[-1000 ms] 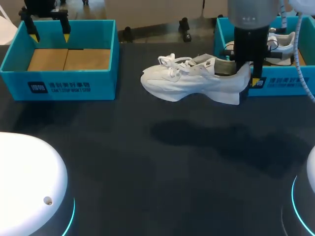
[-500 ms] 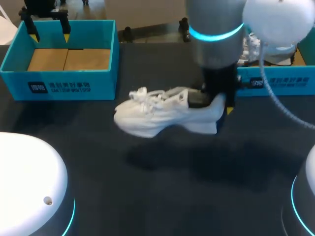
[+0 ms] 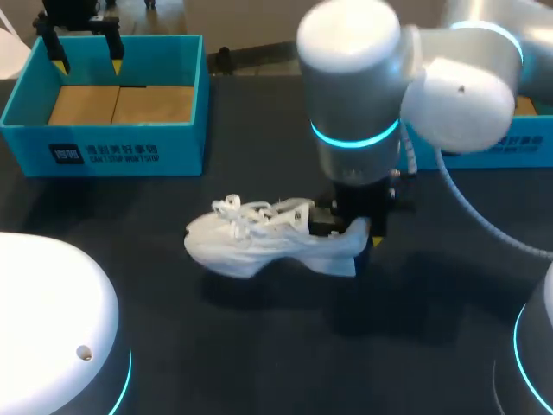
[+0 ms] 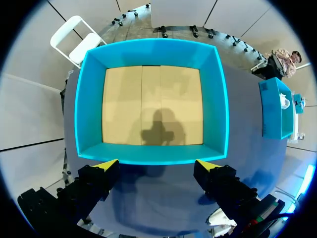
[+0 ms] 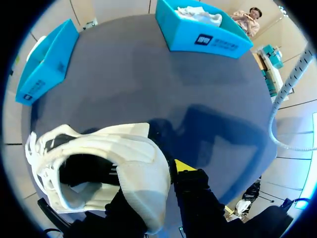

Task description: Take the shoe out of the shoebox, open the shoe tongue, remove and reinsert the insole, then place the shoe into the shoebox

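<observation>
The dark counter (image 3: 259,346) takes up most of the head view. The R arm (image 3: 354,104) is seen coming in from the R side and reaching to just R of the middle, w/ its wrist pointed straight down. A teal L shoebox (image 3: 112,151) is set at the far L of the counter, open-topped, w/ only a bare cardboard floor visible inside. A teal R shoebox (image 5: 208,39) is set at the far R, largely hidden behind the arm in the head view; a white item (image 5: 200,15) is seen lying in it from the R wrist view. The white shoe (image 3: 259,242) is found out of both boxes, near the counter's middle, upright, toe and laces toward the L, heel toward the R; whether its sole touches the counter can't be told for sure. The R hand (image 3: 359,229) is clamped on the shoe's heel, one yellow-tipped finger (image 5: 184,167) pressed against the outside of the heel, the other down inside the opening. The L hand (image 4: 156,166) is held above the L shoebox, fingers spread wide apart, nothing btwn them.
</observation>
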